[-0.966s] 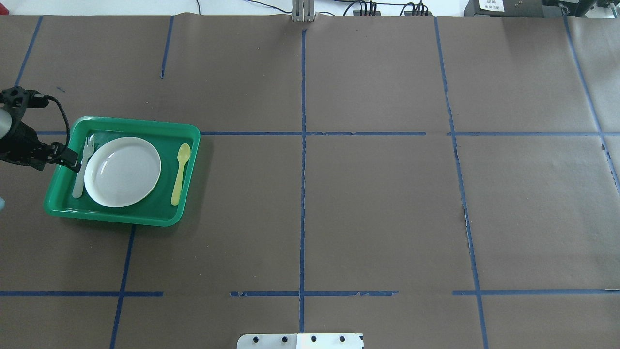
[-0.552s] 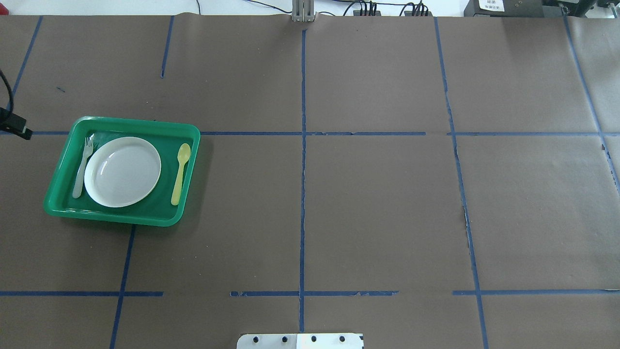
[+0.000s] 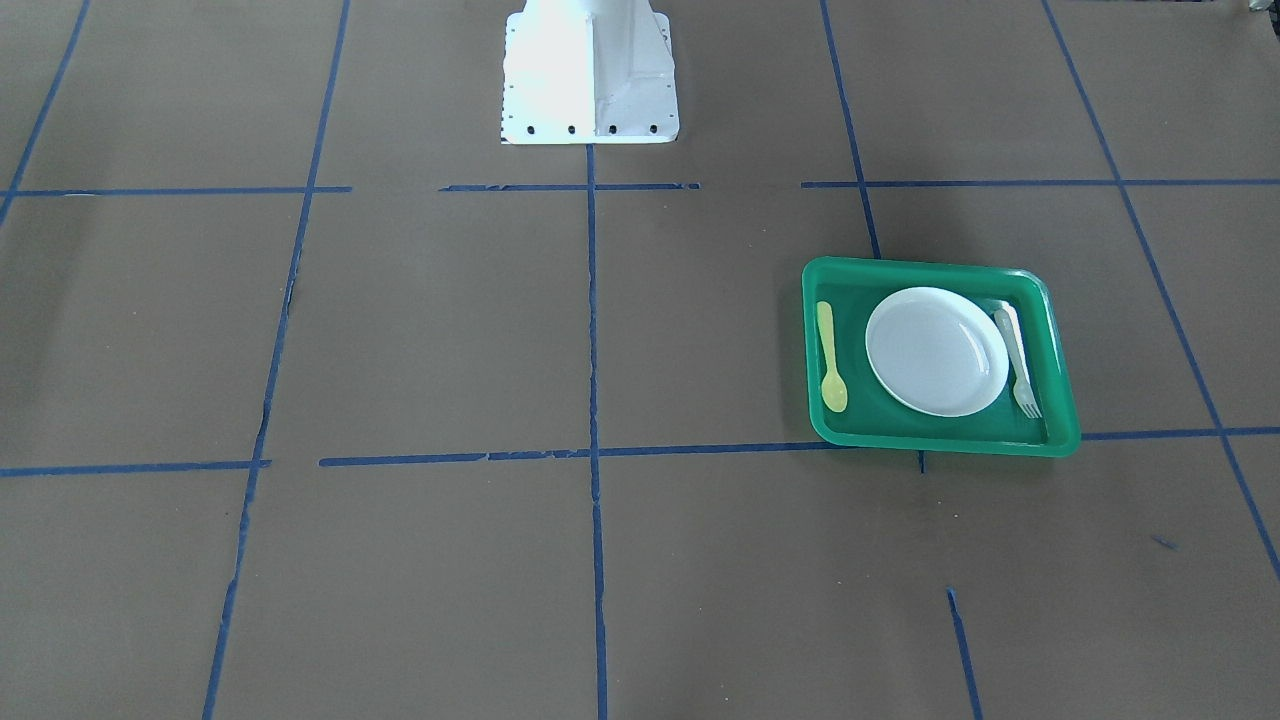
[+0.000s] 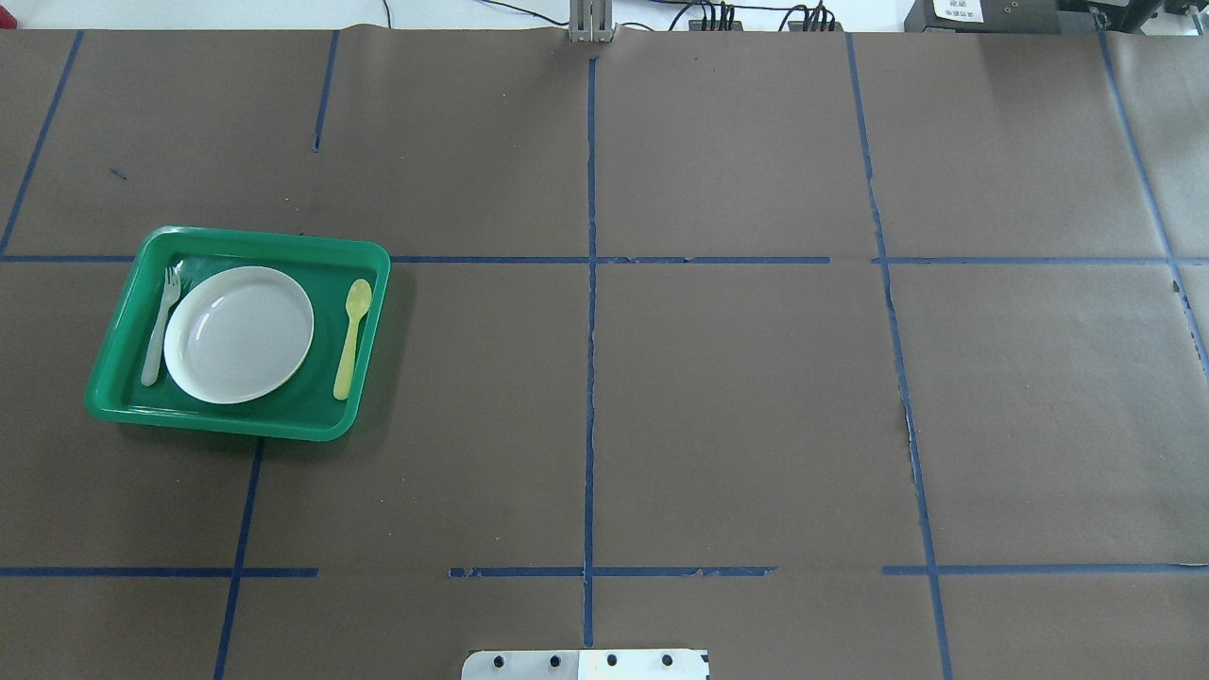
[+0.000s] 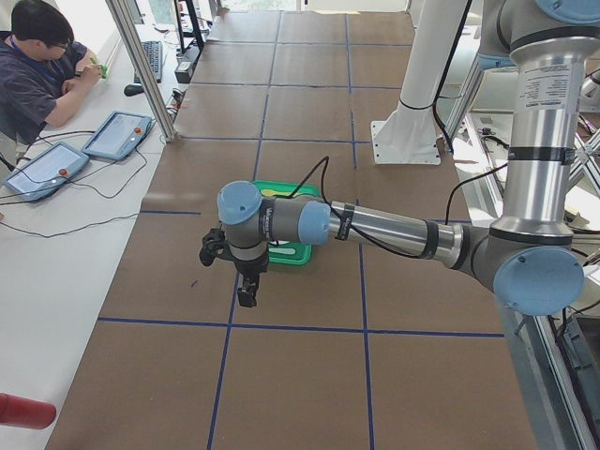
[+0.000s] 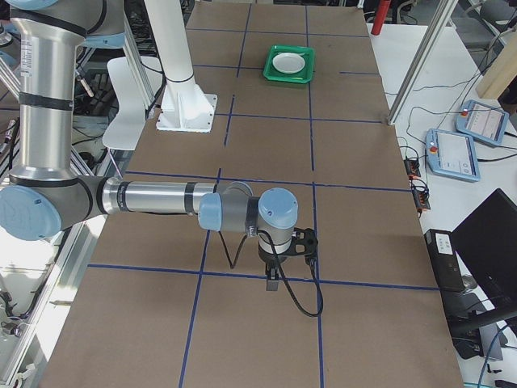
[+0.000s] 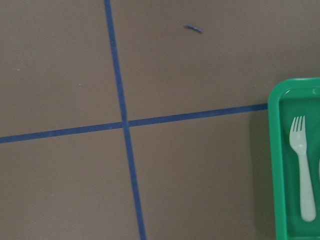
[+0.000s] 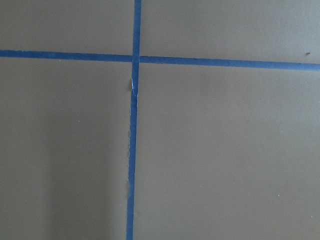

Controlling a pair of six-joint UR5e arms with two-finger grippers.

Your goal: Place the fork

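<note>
Fork (image 4: 161,321) lies in green tray (image 4: 236,424), nine o'clock of the plate (image 4: 238,334) from overhead; I cannot tell whether left gripper (image 5: 246,296) or right gripper (image 6: 273,283) is open.

The bench (image 4: 737,397) is covered edge to edge with brown paper (image 4: 453,453), marked into large rectangles by blue tape lines (image 4: 590,378) that are frayed and broken in places, with one short loose scrap of tape (image 4: 117,174) lying apart near the far left corner. A green tray (image 4: 217,422) lies flat on the paper on the robot's left half, sitting over a crossing of two tape lines so that they run in under its rim. The robot's white base plate (image 4: 586,665) stands on the paper at the middle of the near edge, well apart from the tray.
</note>
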